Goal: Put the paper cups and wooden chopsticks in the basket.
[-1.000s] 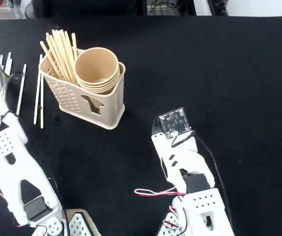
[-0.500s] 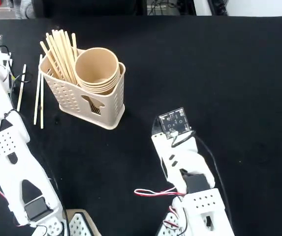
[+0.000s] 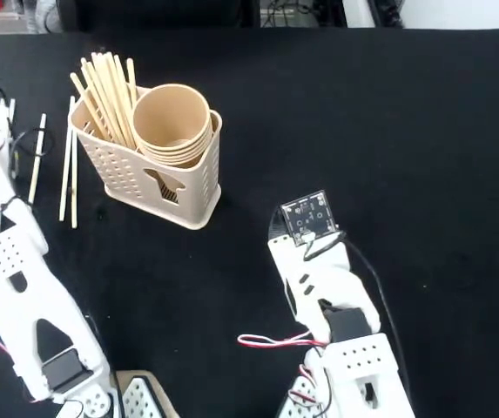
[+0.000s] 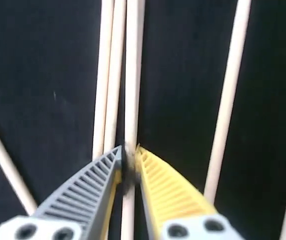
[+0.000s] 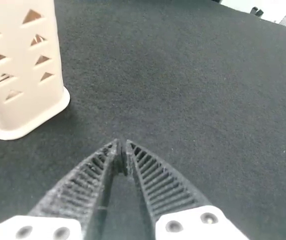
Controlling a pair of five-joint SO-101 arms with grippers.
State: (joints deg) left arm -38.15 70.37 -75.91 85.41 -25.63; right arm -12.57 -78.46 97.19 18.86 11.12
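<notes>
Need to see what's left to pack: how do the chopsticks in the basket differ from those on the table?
The chopsticks in the basket stand leaning, bunched beside the paper cups; the chopsticks on the table lie flat, spread apart. Nothing grips the basket ones; the left gripper pinches one table chopstick. Both are plain pale wood.

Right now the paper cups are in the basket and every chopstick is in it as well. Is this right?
Not every chopstick: the high view shows loose chopsticks lying on the table beside the basket. The paper cups are in it.
</notes>
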